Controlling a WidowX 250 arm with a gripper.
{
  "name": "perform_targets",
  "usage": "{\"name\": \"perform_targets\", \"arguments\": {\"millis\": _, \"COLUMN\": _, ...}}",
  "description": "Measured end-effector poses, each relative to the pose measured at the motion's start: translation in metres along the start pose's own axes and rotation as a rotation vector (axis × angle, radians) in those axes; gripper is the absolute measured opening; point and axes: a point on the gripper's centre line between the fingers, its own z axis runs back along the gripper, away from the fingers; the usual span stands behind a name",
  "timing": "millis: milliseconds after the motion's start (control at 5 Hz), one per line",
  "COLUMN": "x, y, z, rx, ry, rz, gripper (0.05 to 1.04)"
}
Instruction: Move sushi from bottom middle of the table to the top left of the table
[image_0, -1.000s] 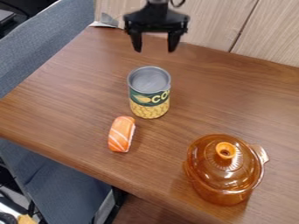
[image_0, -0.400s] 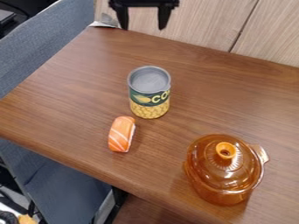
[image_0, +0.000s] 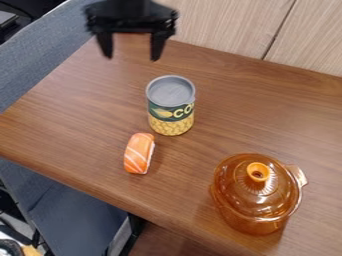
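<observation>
We judge that the gripper (image_0: 131, 57) hangs high, fingers parted around nothing, to clear the tin can (image_0: 171, 106) before straddling the sushi (image_0: 139, 153) on the table (image_0: 73, 120).

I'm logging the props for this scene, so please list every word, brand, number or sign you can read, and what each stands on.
"CO", on the can's green band; the word runs on around the side, so the rest cannot be read.
No readable text on the sushi or the pot.
No numbers or signs can be read.
</observation>
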Motion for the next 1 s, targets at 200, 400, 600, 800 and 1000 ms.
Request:
{"name": "perform_targets", "arguments": {"millis": 200, "x": -0.033, "y": 0.010, "z": 0.003, "rx": -0.021, "ry": 0.021, "rz": -0.012, "gripper": 1.000}}
{"name": "perform_targets", "arguments": {"millis": 400, "x": -0.054, "y": 0.015, "z": -0.008, "rx": 0.001, "ry": 0.041, "rz": -0.040, "gripper": 1.000}}
{"name": "perform_targets", "arguments": {"millis": 600, "x": -0.076, "y": 0.005, "z": -0.023, "rx": 0.030, "ry": 0.058, "rz": -0.095, "gripper": 1.000}}
{"name": "perform_targets", "arguments": {"millis": 800, "x": -0.097, "y": -0.004, "z": -0.039, "rx": 0.065, "ry": 0.060, "rz": -0.162, "gripper": 1.000}}
{"name": "perform_targets", "arguments": {"millis": 1000, "x": -0.110, "y": -0.011, "z": -0.054, "rx": 0.082, "ry": 0.072, "rz": -0.193, "gripper": 1.000}}
